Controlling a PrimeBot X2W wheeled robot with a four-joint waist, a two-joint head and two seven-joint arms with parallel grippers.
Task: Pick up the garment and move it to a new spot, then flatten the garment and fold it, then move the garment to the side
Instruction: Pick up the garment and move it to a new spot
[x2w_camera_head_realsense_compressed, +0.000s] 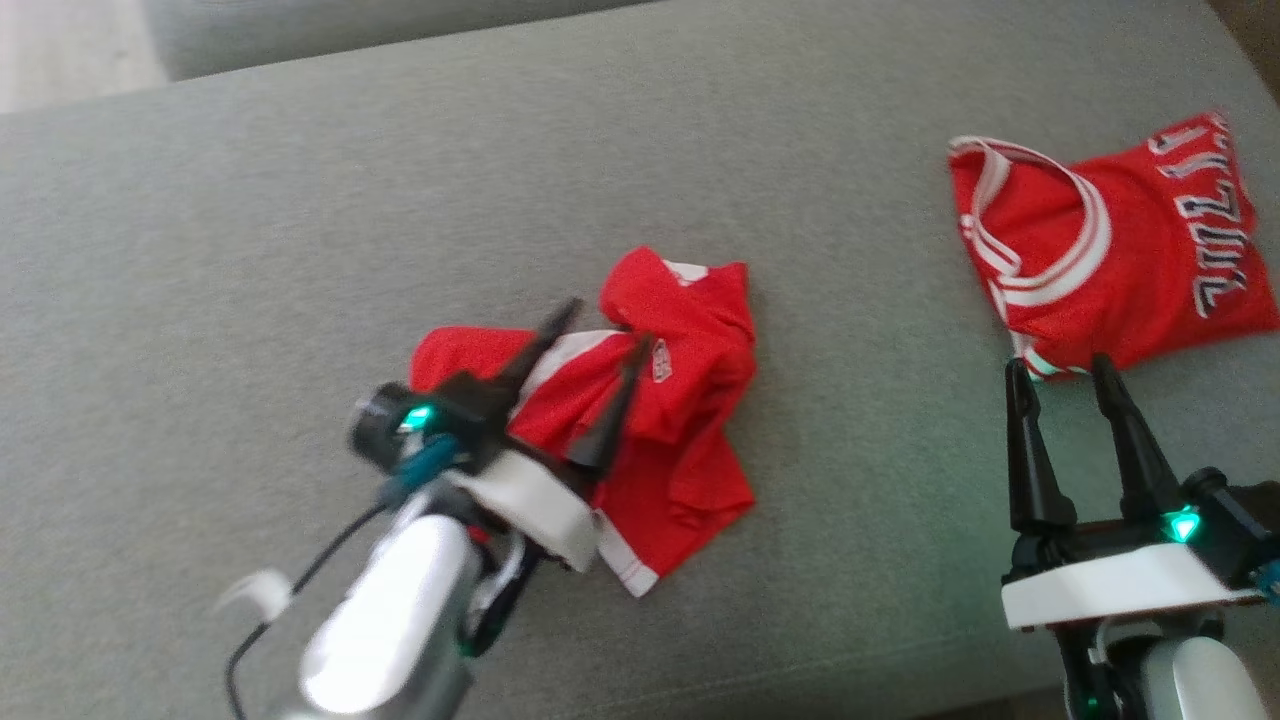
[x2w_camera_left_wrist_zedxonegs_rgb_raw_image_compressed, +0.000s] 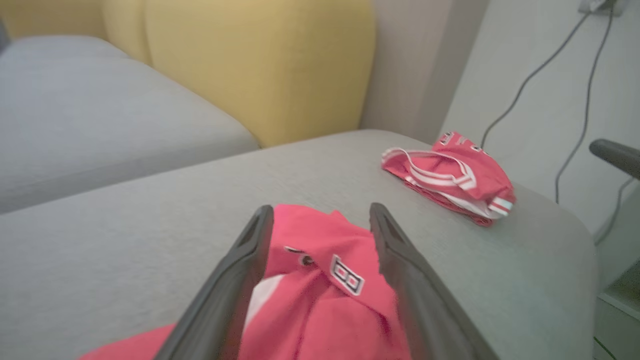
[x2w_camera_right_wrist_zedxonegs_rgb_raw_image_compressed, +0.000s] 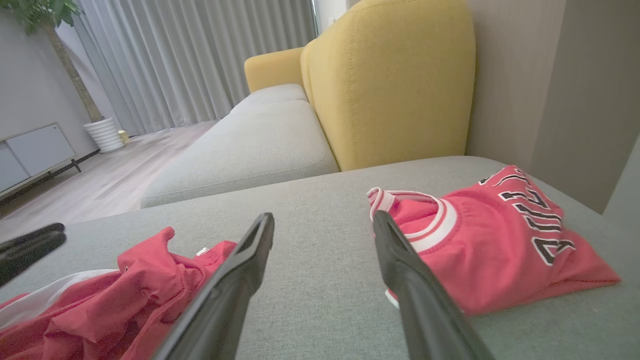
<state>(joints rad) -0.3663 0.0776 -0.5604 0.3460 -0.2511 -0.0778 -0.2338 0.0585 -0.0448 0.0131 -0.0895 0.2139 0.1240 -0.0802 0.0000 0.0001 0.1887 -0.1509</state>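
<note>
Plainly, the crumpled red garment (x2w_camera_head_realsense_compressed: 690, 400) lay near the middle of the grey seat cushion (x2w_camera_head_realsense_compressed: 300, 250), bunched in folds with white trim and a small logo patch showing. The left gripper (x2w_camera_head_realsense_compressed: 605, 325) hung over its left part with the fingers released and spread. In the left wrist view red cloth showed between them, but I could not tell whether they touched it. The right gripper (x2w_camera_head_realsense_compressed: 1058, 363) was also released, fingers apart, its tips just beside the near edge of a folded red jersey (x2w_camera_head_realsense_compressed: 1110, 250) with white-banded neck and black lettering.

That jersey sat close to the cushion's right end, near the rounded corner. Bare cushion ran between the two garments, and a wider bare stretch lay to the left of the crumpled one and beyond it toward the yellow backrest (x2w_camera_right_wrist_zedxonegs_rgb_raw_image_compressed: 390, 85). A second grey cushion (x2w_camera_right_wrist_zedxonegs_rgb_raw_image_compressed: 250, 145) adjoined the far side.

Counted: two red garments, two grippers, four dark fingers, two grey cushions.
</note>
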